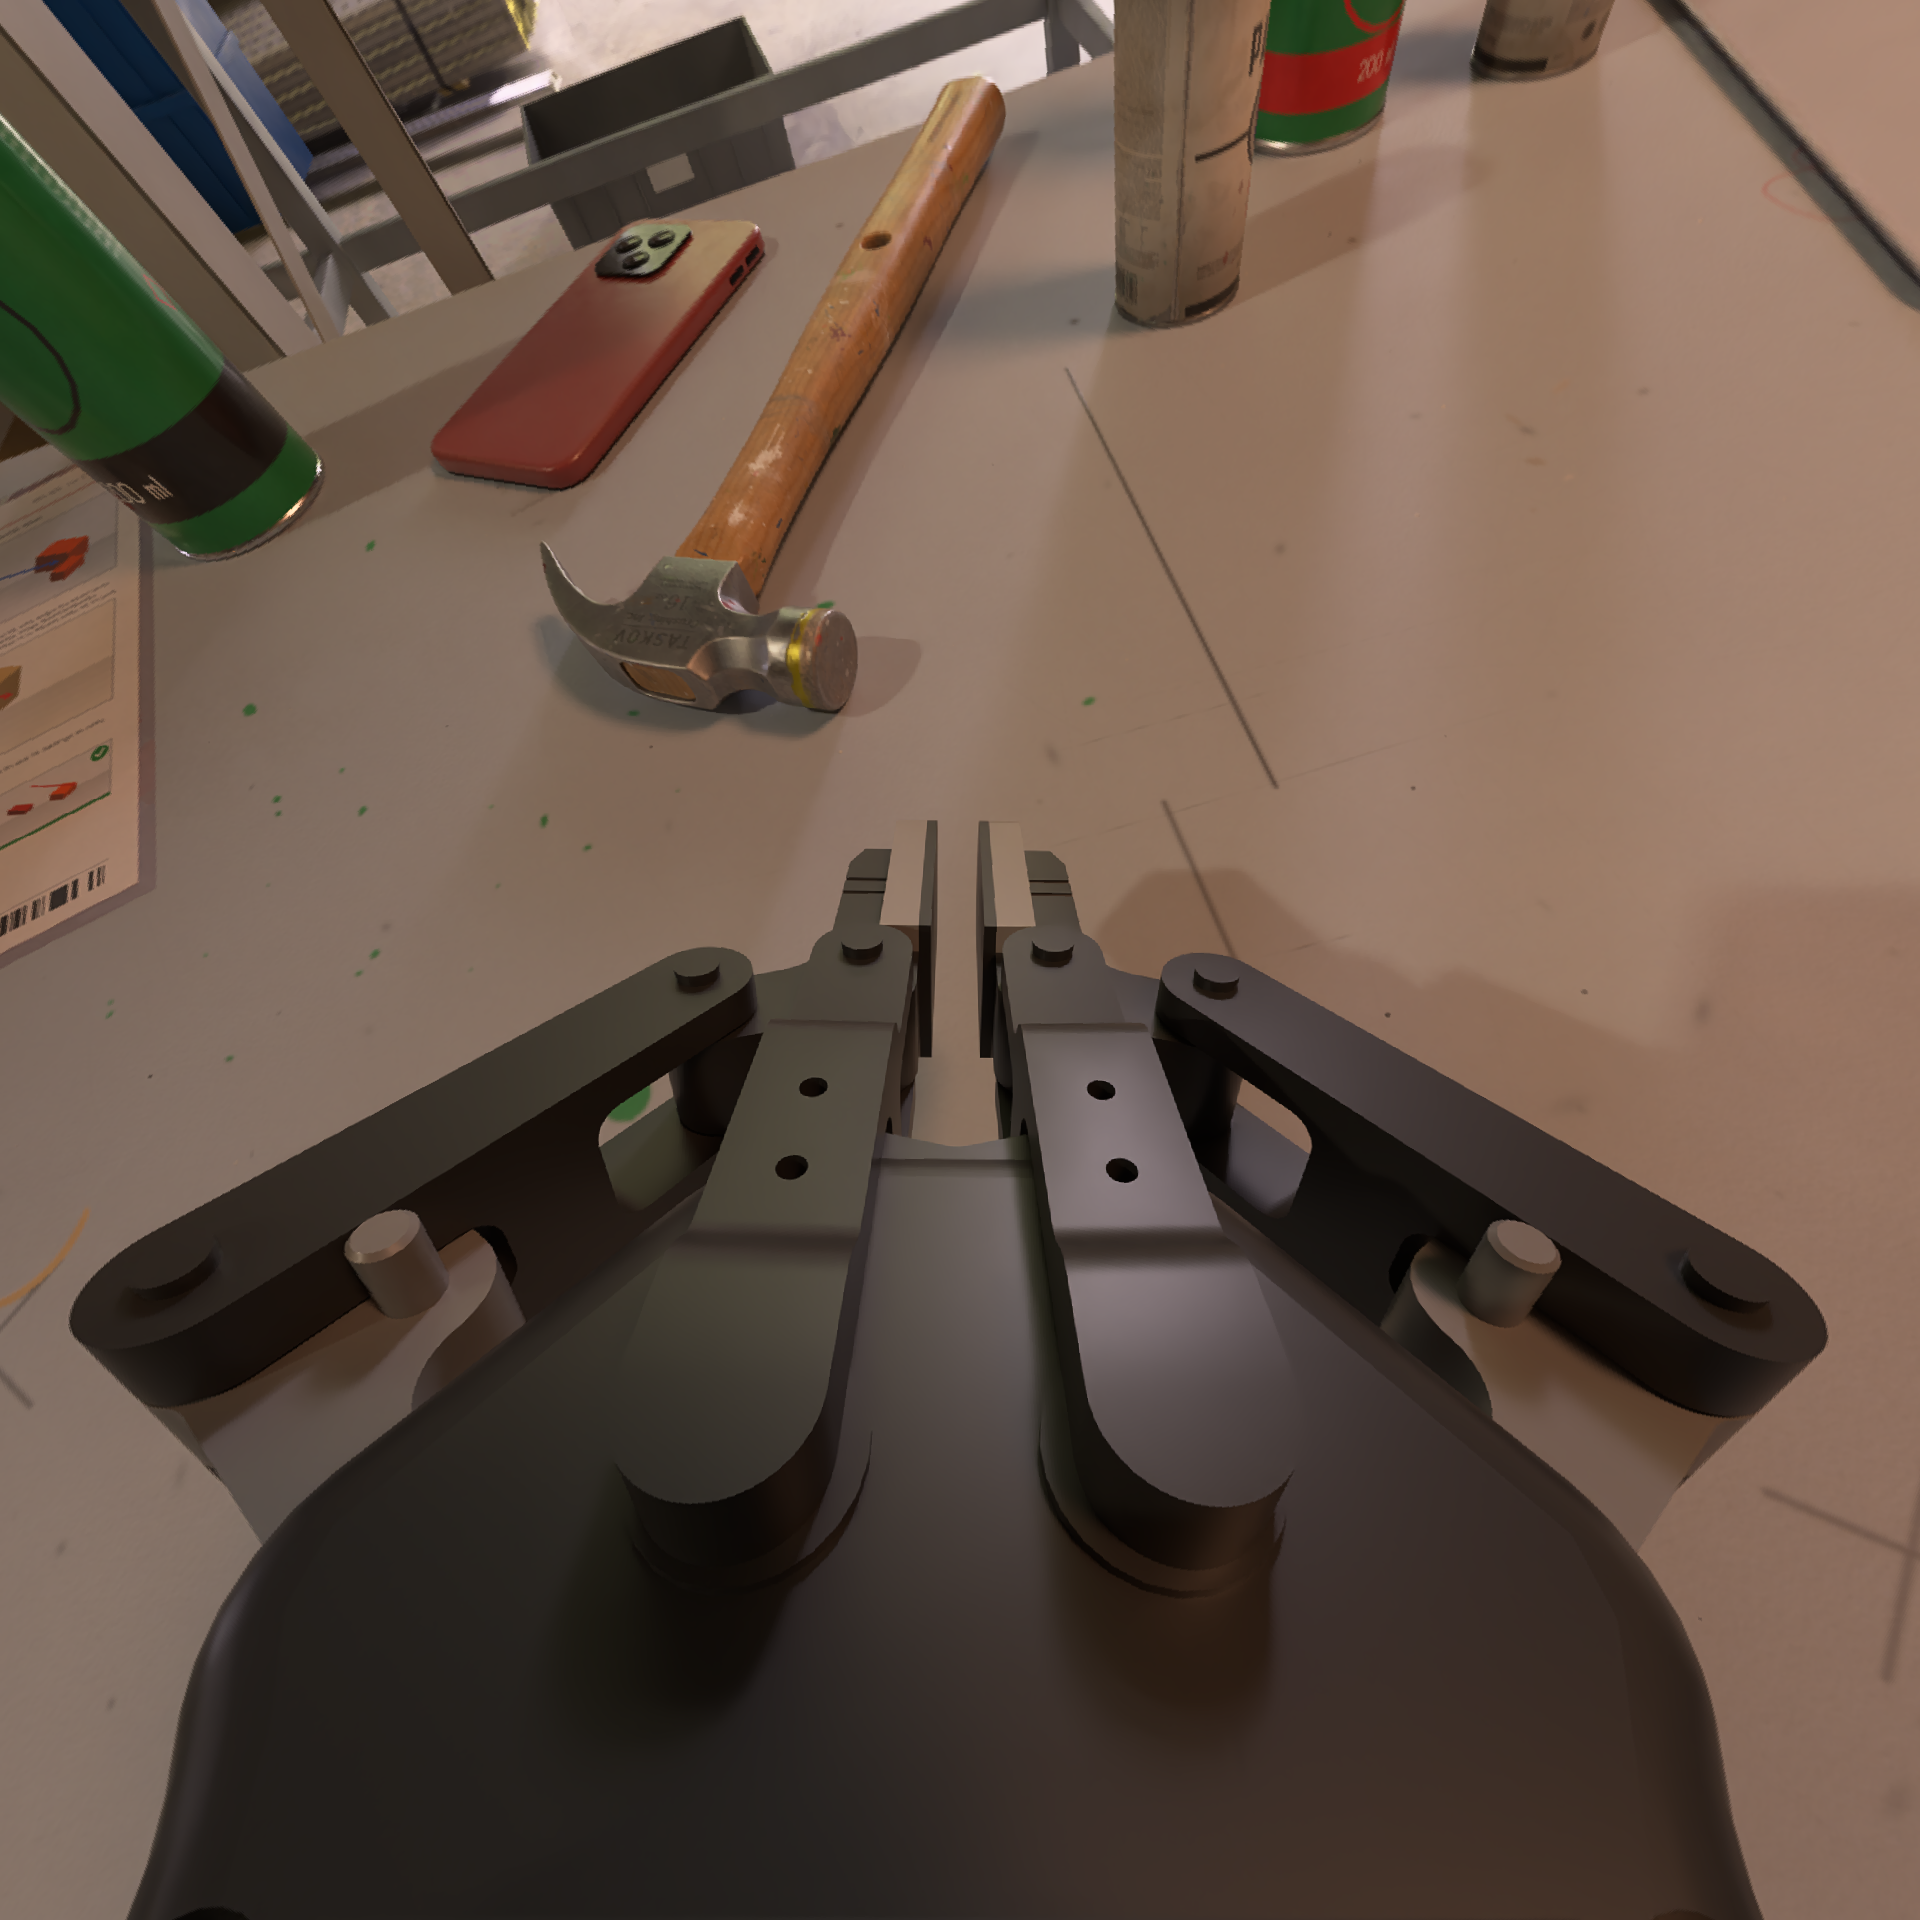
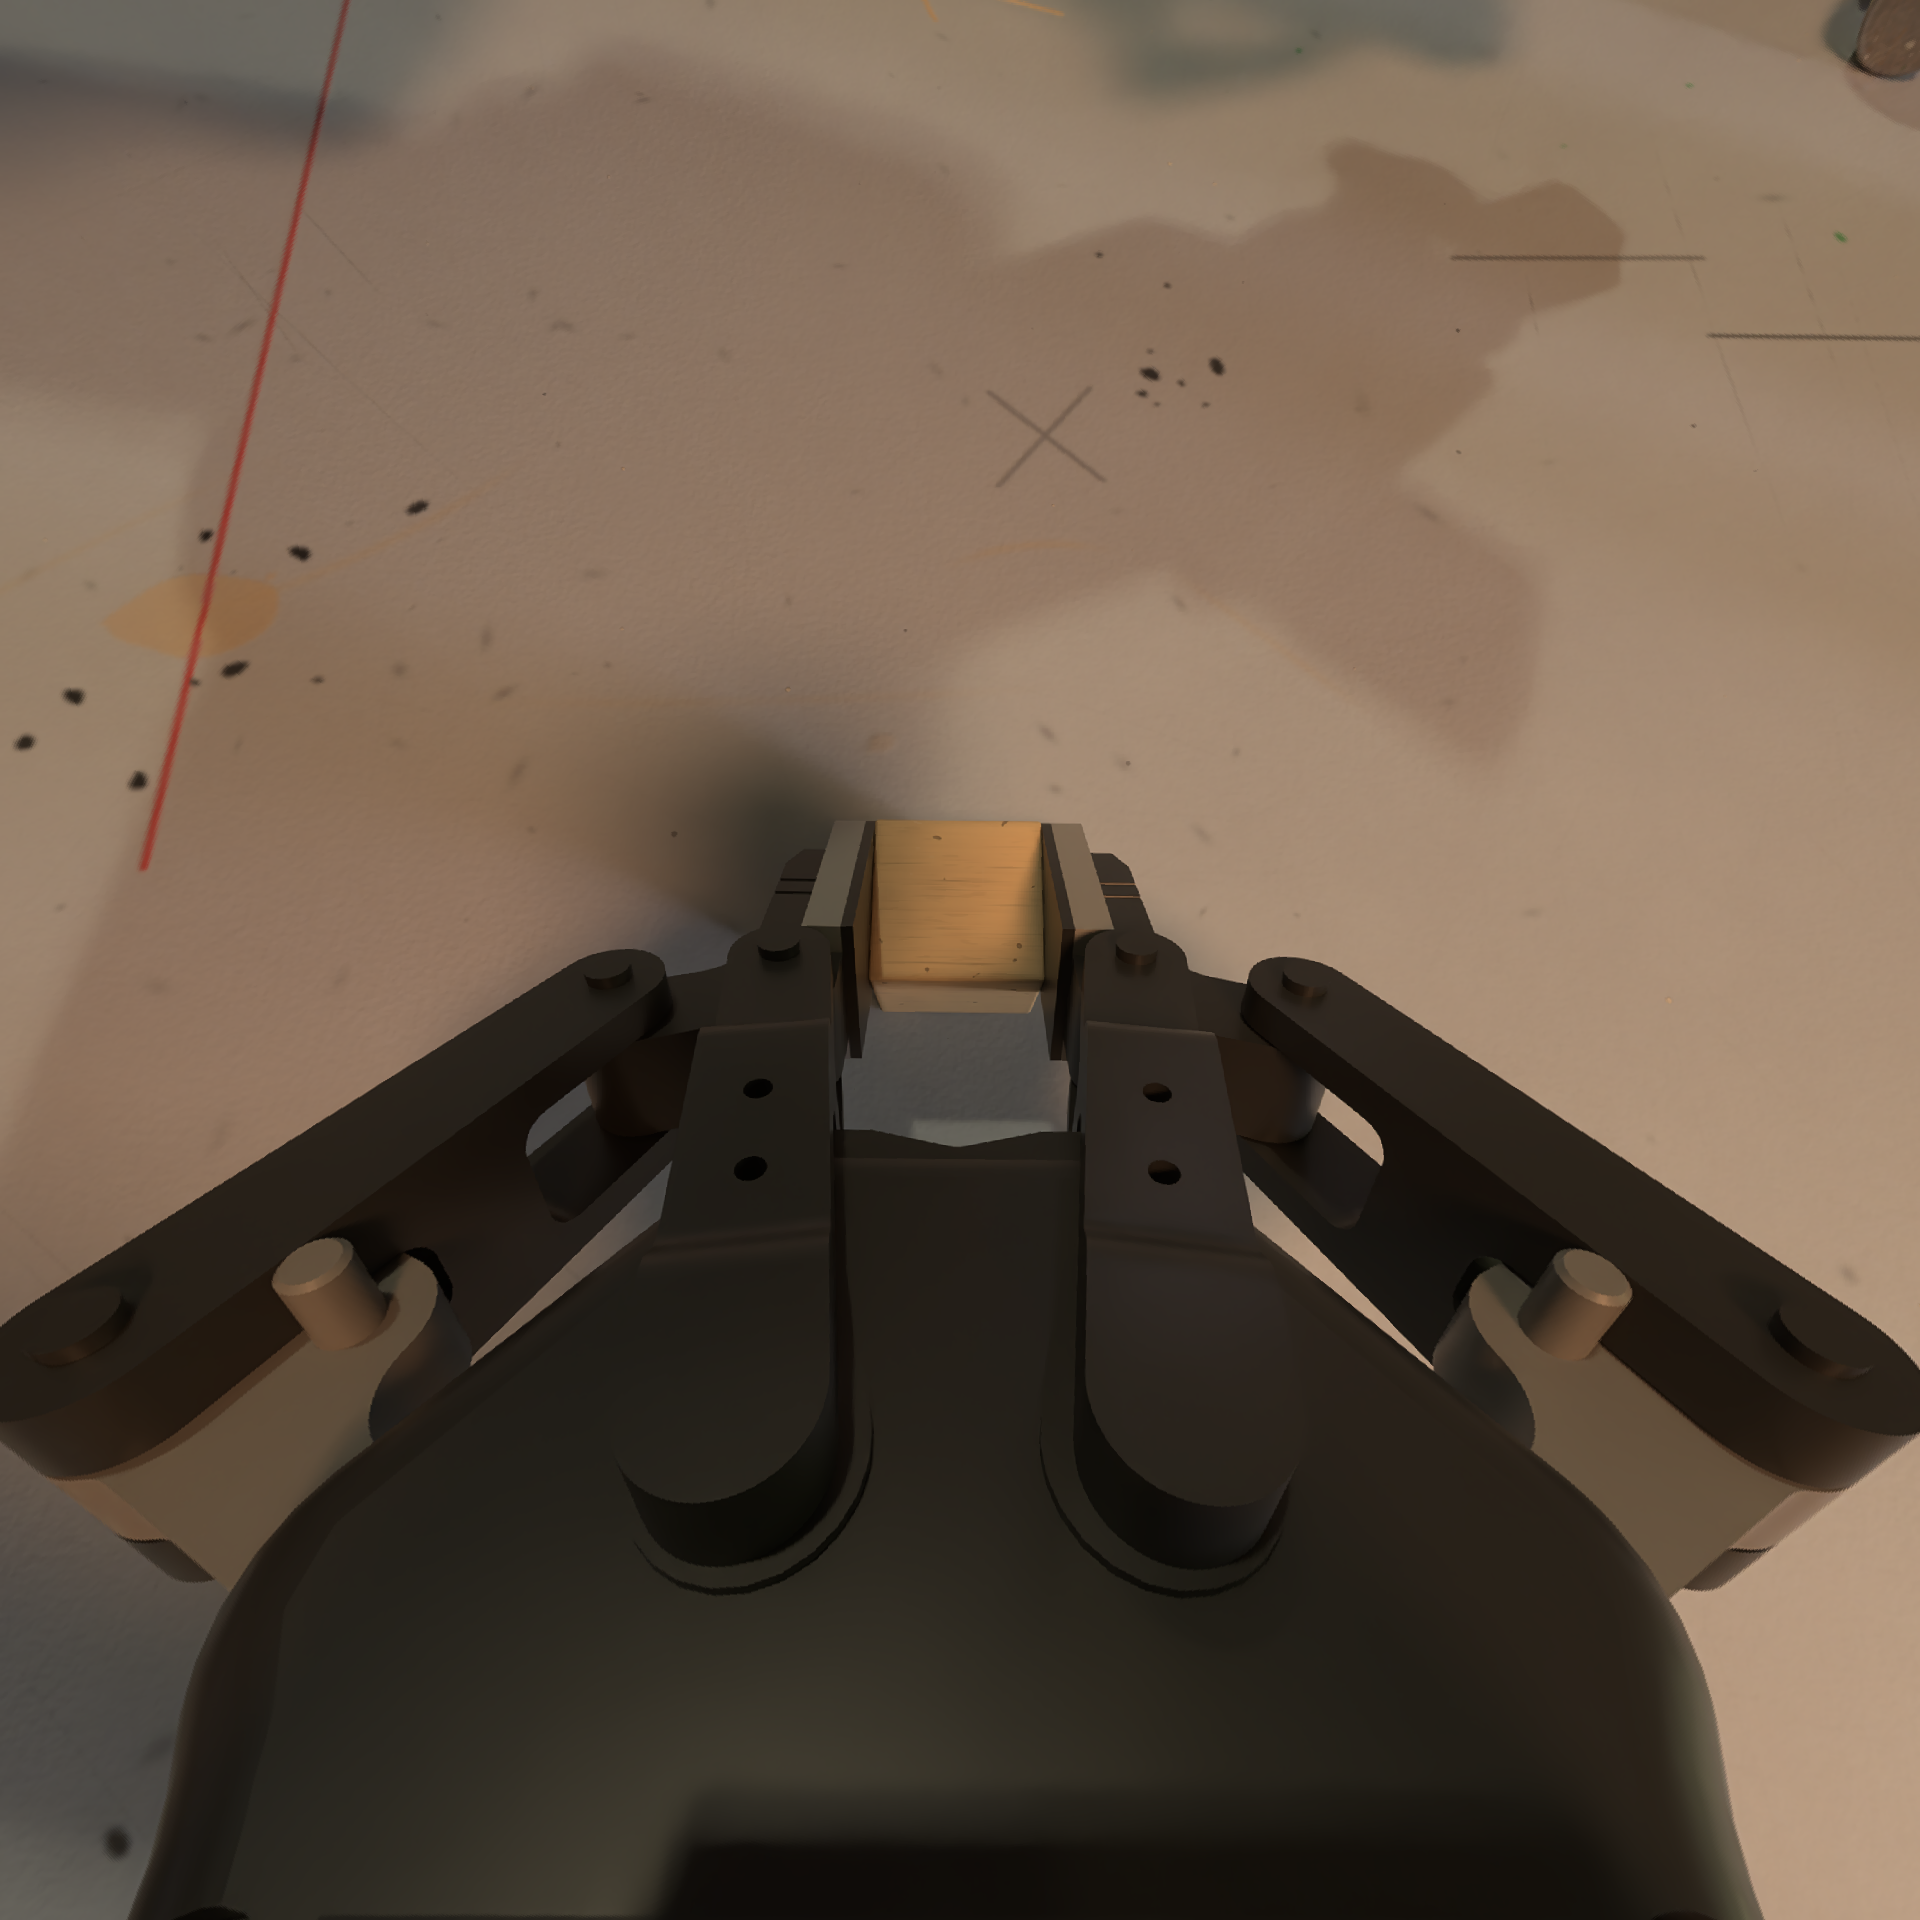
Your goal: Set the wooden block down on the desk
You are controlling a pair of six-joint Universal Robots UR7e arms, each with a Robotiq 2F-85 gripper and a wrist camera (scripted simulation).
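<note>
My right gripper (image 2: 957, 862) is shut on the wooden block (image 2: 956, 914), a small light-brown cube held between both pads. The block hangs close above the beige desk (image 2: 727, 468), with a dark shadow just beyond it; whether it touches the desk I cannot tell. My left gripper (image 1: 957, 831) is shut and empty, its pads nearly together with a thin slit between them, above the grey desk (image 1: 1455, 623). The block does not show in the left wrist view.
In the left wrist view a claw hammer (image 1: 769, 499) lies ahead, a red phone (image 1: 603, 353) beside it. A green can (image 1: 135, 405) and a printed sheet (image 1: 62, 727) are at left. Several cans (image 1: 1184, 156) stand at the back right. A grey bin (image 1: 655, 125) is beyond the desk edge.
</note>
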